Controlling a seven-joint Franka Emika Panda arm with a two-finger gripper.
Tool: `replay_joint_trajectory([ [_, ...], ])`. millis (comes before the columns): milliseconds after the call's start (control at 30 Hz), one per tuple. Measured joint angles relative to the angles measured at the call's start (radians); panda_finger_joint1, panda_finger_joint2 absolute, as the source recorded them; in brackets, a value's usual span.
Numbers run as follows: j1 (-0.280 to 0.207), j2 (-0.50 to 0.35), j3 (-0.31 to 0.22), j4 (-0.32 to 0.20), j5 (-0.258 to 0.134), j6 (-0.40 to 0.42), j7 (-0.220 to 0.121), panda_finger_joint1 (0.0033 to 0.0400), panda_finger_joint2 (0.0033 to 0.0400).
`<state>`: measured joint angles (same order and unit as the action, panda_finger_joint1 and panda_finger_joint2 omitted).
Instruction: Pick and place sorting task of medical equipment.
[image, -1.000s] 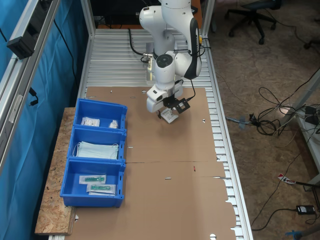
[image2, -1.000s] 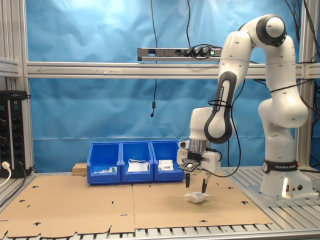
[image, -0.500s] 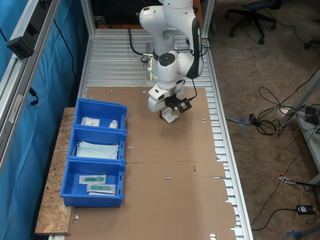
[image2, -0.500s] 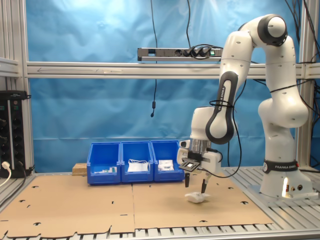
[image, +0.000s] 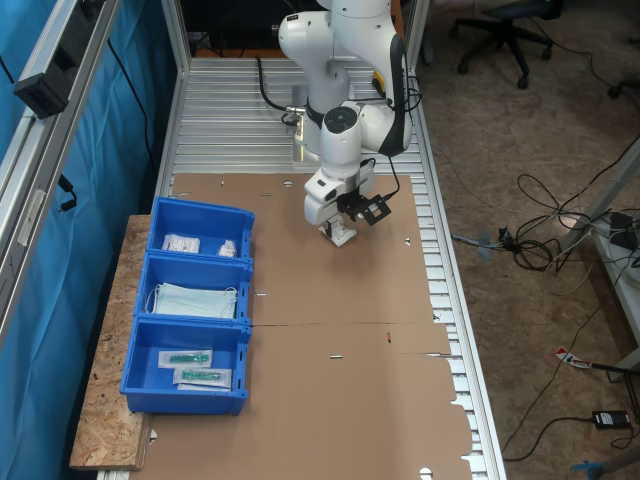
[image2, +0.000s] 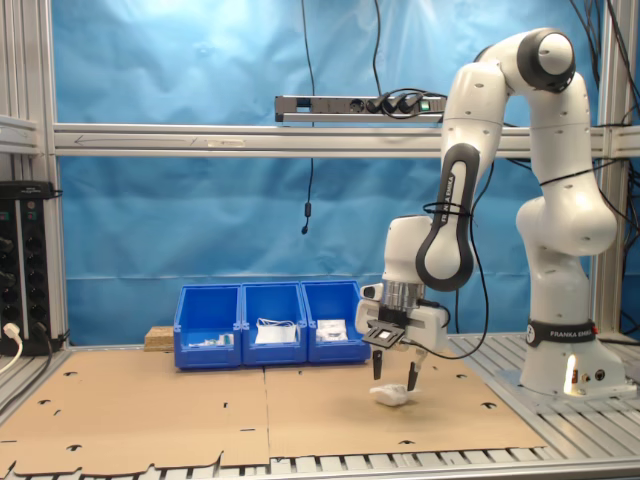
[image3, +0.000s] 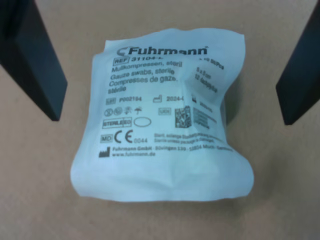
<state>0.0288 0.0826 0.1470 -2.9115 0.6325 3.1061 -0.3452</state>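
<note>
Wrist view: white crinkled packet (image3: 162, 115) flat on brown cardboard (image3: 40, 200), between two dark fingers (image3: 30, 55) spread wide, neither touching it. Second exterior view: gripper (image2: 395, 378) open, low over the packet (image2: 391, 395), well apart from three blue bins (image2: 270, 325).

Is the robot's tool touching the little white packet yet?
Apart. In the wrist view, the tool's two dark fingers stand open on either side of the packet, with bare cardboard showing between each finger and it.
</note>
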Motion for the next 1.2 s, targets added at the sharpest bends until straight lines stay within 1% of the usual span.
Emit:
replay_joint_trajectory([
  [600, 0.0, 0.062, 0.001, 0.0, 0.001, 0.0, 0.0, 0.04, 0.04],
  [867, 0.0, 0.09, -0.012, 0.001, 0.001, 0.0, 0.0, 0.04, 0.04],
  [1200, 0.0, 0.097, -0.035, 0.001, 0.001, 0.0, 0.0, 0.04, 0.04],
])
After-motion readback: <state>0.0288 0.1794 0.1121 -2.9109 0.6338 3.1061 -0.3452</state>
